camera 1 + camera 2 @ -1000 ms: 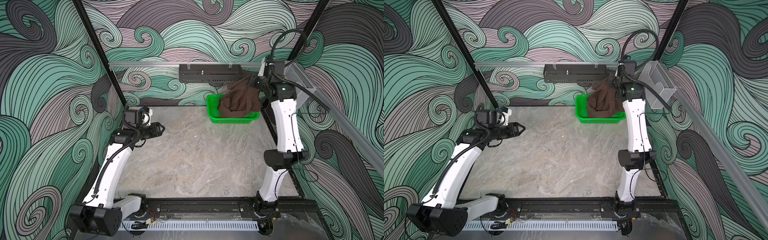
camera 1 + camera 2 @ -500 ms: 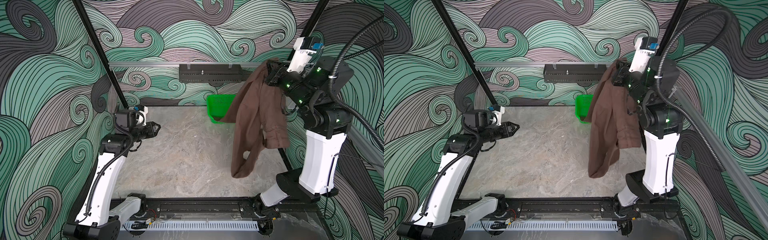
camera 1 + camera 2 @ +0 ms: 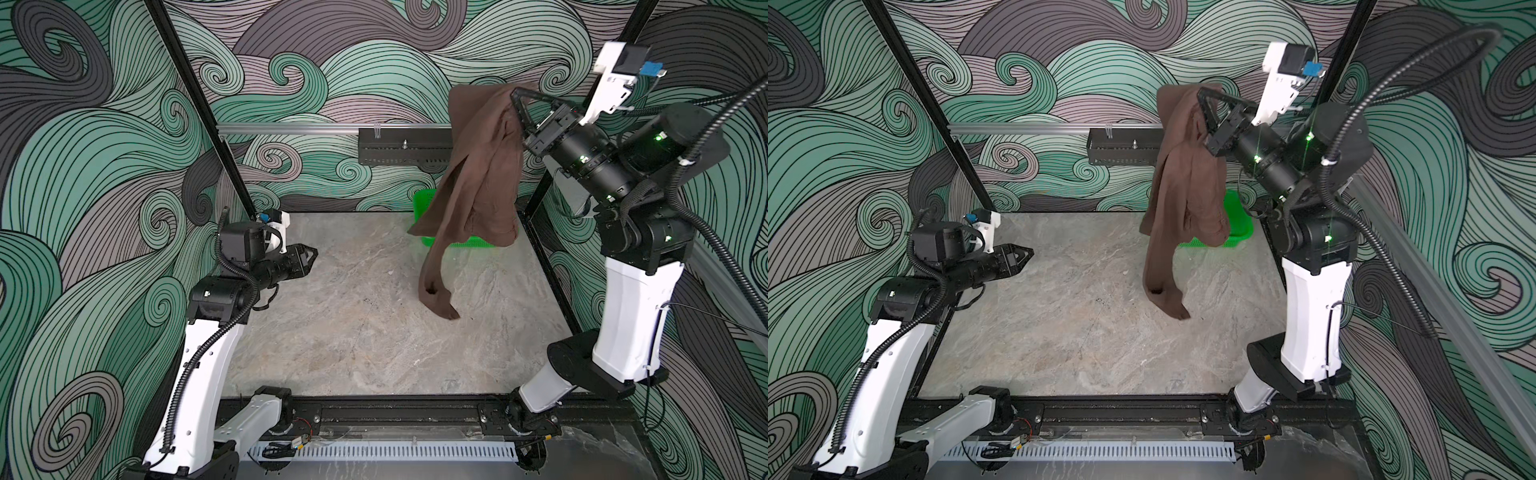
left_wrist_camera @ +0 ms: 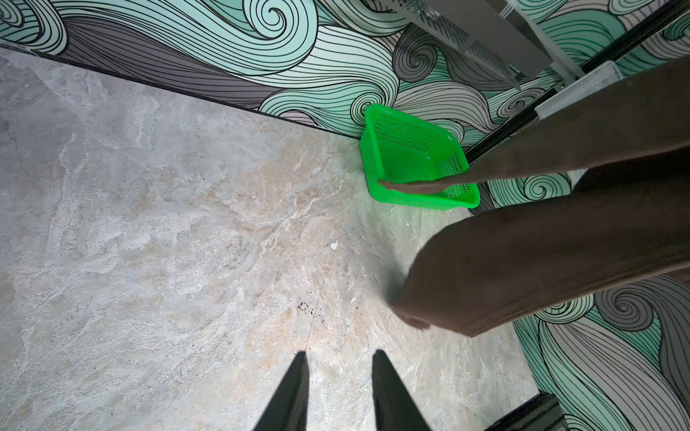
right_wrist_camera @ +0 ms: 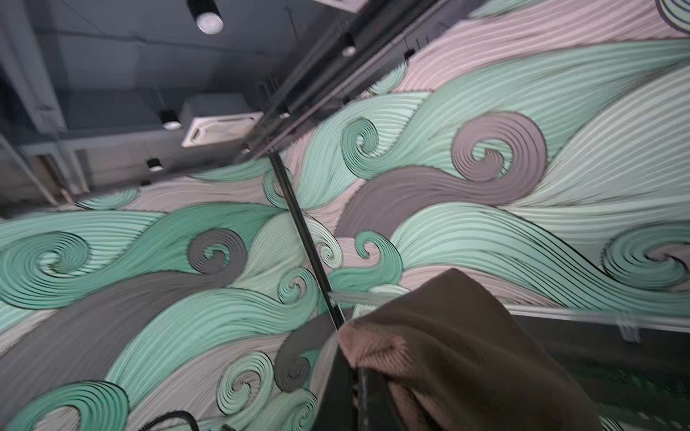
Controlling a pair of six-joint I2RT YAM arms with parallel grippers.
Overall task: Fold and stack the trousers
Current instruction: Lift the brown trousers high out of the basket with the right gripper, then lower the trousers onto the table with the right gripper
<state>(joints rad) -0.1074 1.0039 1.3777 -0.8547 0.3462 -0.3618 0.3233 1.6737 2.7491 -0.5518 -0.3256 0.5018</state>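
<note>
The dark brown trousers [image 3: 478, 178] [image 3: 1183, 195] hang in the air at the back right, and my right gripper [image 3: 513, 97] [image 3: 1200, 97] is shut on their top. One leg trails down and its end [image 3: 440, 299] rests on the marble table. In the right wrist view the jaws [image 5: 354, 369] pinch a bunched fold of the fabric [image 5: 466, 354]. My left gripper [image 3: 313, 252] [image 3: 1030, 251] hovers over the table's left side, far from the cloth. Its fingers [image 4: 339, 354] stand a little apart with nothing between them, and the trousers [image 4: 560, 261] hang ahead of them.
A bright green perforated basket [image 3: 424, 199] [image 3: 1237, 216] [image 4: 410, 156] stands at the back right corner, partly behind the hanging cloth. A black perforated rack [image 3: 399, 145] is fixed to the back wall. Black frame posts [image 3: 544, 257] edge the table.
My right arm has pulled the trousers up out of the basket and raised them high; a leg now trails onto the table. The left gripper has shifted slightly.
</note>
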